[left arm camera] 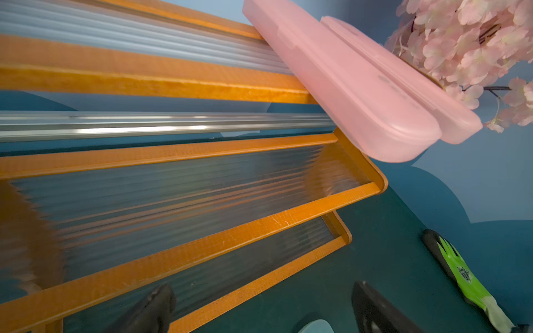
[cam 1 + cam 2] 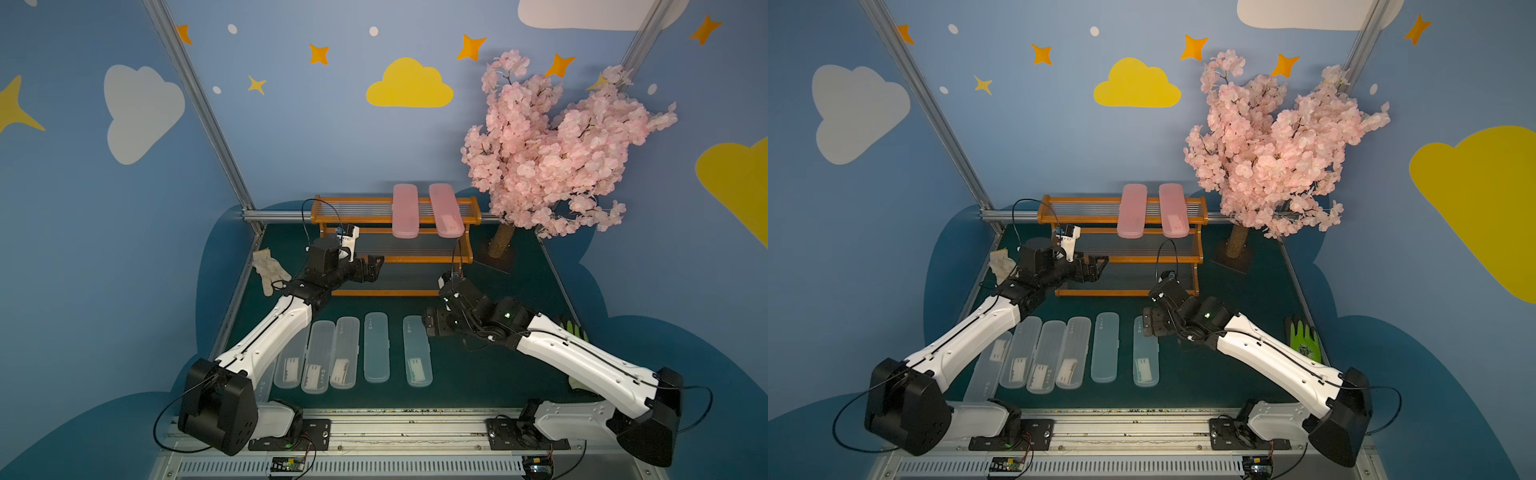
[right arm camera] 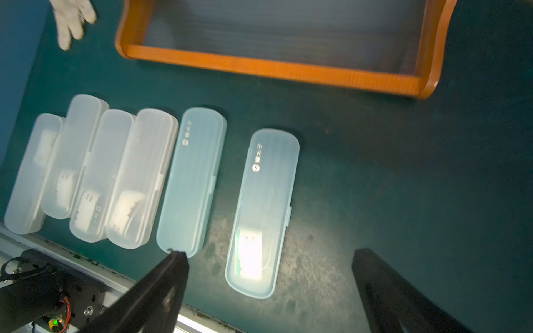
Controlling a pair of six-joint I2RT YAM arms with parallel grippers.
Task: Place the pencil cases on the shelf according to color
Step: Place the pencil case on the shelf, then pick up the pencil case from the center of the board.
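Step in hand, by looks: blues. Pink cases (image 2: pixel 404 212) already across shelf (image 2: pixel 353 219) top tier. Right gripper (image 3: pixel 270 252) hovers over lone blue case (image 2: pixel 417 351) on table (image 2: pixel 478 374), jaws wide, empty. Left gripper (image 1: pixel 262 291) at shelf front, spread, holding nothing. Other blue case (image 2: pixel 376 347), four clear cases (image 2: pixel 345 353) lie in row. Next move calls for straight drop, pinch across narrow width.

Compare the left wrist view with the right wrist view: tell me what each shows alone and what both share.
Left wrist only: two pink cases atop the shelf, the tree, the green glove. Right wrist only: four clear cases, the white glove, both blue cases whole. Both: the shelf and the mat.
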